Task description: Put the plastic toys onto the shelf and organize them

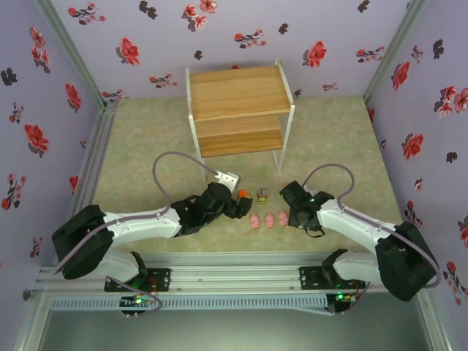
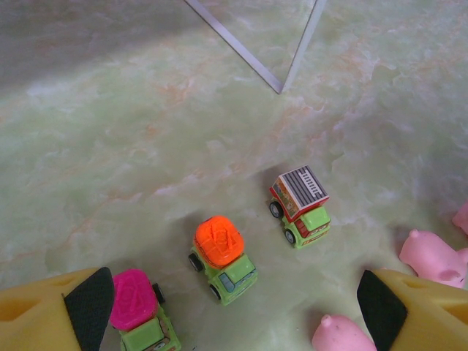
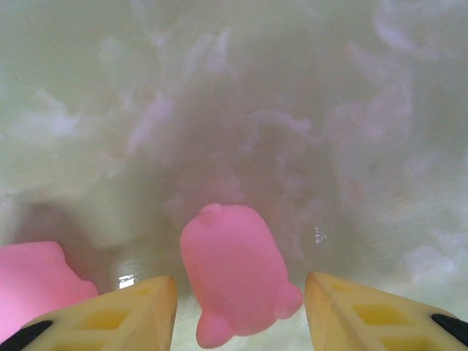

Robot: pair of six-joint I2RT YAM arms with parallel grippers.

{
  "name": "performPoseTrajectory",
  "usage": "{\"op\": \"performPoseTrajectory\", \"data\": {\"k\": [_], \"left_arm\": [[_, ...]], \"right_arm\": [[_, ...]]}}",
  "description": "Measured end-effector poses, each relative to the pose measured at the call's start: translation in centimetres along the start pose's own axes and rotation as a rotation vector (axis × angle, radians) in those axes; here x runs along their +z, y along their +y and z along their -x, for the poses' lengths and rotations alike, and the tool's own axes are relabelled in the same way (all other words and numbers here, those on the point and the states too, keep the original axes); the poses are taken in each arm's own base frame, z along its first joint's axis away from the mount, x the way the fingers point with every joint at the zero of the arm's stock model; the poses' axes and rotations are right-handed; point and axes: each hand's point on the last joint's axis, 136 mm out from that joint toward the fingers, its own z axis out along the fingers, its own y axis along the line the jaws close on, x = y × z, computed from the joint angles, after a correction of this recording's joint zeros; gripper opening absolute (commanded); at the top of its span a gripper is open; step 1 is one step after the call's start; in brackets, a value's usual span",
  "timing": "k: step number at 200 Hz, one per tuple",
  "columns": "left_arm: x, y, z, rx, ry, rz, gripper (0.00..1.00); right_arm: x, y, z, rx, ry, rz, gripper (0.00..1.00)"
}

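Pink pig [image 3: 230, 267] seemingly within right claw [image 3: 239, 284]

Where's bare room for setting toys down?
Both boards of the shelf are bare. The mat left and right of it is open too. Crowded: the near strip between left gripper and right gripper, trucks and pigs close together.

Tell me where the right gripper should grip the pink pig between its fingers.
Across the pig's rounded flanks at mid-body, coming straight down from above. Its long axis runs between the open right gripper's fingers, so closing would likely meet the narrower width. The curved sides may slip, so grip low; mind the second pig beside one finger.
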Motion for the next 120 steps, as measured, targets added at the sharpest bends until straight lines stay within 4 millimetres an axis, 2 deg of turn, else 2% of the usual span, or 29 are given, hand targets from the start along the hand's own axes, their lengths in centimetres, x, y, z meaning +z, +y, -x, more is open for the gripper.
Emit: {"op": "performPoseTrajectory", "data": {"k": [62,120], "left_arm": [[0.0,0.01,-0.02,0.0,0.001,0.0,0.9],[-0.01,-0.02,0.03,0.0,0.001,0.0,0.9]], "right_arm": [[0.37,0.25,-0.12,-0.01,0.024,0.014,0.43],[-0.19,0.69,-0.34,0.0,0.011,0.077,0.43]]}}
